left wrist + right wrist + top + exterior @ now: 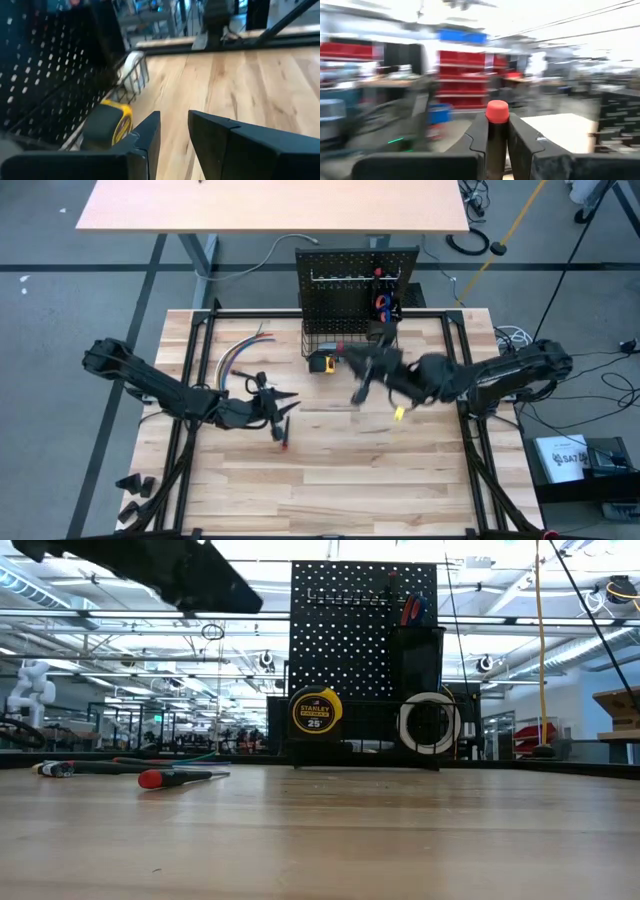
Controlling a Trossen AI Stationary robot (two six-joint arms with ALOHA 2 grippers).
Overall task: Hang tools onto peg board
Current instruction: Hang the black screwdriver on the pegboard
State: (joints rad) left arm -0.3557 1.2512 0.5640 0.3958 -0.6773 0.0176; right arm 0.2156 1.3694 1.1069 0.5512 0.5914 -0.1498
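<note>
The peg board [355, 280] stands upright at the table's far edge. Its wire basket holds a yellow tape measure [317, 712] and a white roll [428, 723], and blue and red tools [383, 302] hang at its right. A red-and-black screwdriver [282, 435] lies flat on the table. My left gripper [174, 117] hovers open near it, pointing to the right across the table, with nothing between its fingers. In front of the board, my right gripper [497, 127] is raised and shut on a black-handled tool with a red cap [497, 111]. My right gripper pinches the black handle [497, 135] just below its red cap, between the two fingers. The cap sticks out past the fingertips. The fingers hide the rest of the tool. The wrist view looks out into the room, not at the table.
A bundle of coloured wires [240, 355] lies at the far left of the table. A small yellow piece [399, 413] shows under my right arm. Black parts [135, 485] sit at the near left corner. The table's near half [330, 490] is bare wood.
</note>
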